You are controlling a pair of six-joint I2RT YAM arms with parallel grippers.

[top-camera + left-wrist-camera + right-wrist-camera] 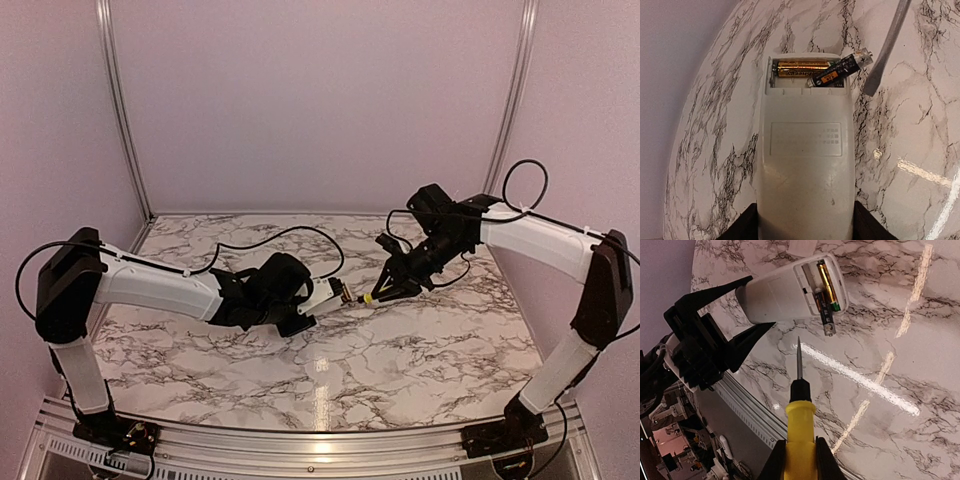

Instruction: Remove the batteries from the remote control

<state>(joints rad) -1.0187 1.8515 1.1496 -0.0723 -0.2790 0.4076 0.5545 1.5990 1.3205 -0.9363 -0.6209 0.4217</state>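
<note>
- Batteries (pixel 815 69): gold cell (pixel 797 67) sat in the remote control (pixel 805 150), dark cell (pixel 845 66) tilted half out.
- My left gripper (pixel 303 305) held it mid-table; my right gripper (pixel 800 457) clamped the screwdriver (pixel 800 420).
- Next, I judged: lever the dark cell free.

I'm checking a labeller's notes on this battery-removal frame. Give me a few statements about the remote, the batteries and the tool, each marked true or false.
1. The left gripper holds the remote control. True.
2. Both batteries lie flat in the recess. False: the gold battery is seated, but the dark battery is tilted, with one end poking past the remote's edge.
3. The right gripper is shut on a yellow-handled screwdriver. True.
4. The screwdriver's tip is wedged under the gold battery. False: the tip is clear of the remote, close to the dark battery's protruding end.
</note>
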